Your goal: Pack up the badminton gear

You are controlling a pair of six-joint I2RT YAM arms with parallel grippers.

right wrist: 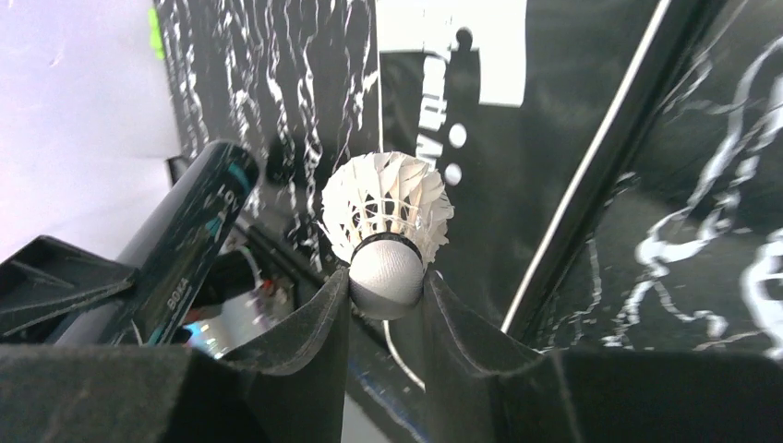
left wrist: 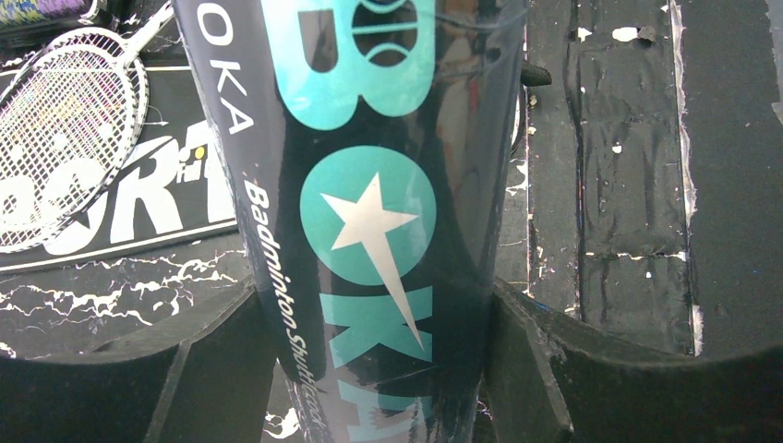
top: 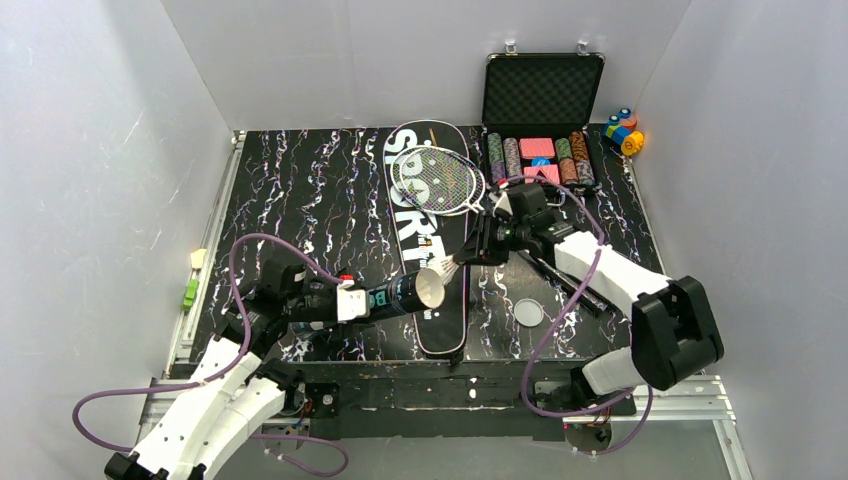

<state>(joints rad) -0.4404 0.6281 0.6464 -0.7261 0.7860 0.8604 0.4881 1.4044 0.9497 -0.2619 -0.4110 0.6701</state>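
White feather shuttlecock (right wrist: 386, 208), pinched by the right end effector (right wrist: 386, 293), risked crumpling on a misaligned long black tube (left wrist: 369, 185) gripped by the left end effector (left wrist: 379, 369).

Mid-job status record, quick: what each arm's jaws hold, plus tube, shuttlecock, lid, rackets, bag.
left jaws: shut on tube, its open mouth facing the shuttlecock
right jaws: shut on shuttlecock cork, feathers forward
shuttlecock position: just outside tube mouth, not inserted
lid: off, flat on table, right of bag
rackets: on bag's wide end, unpacked
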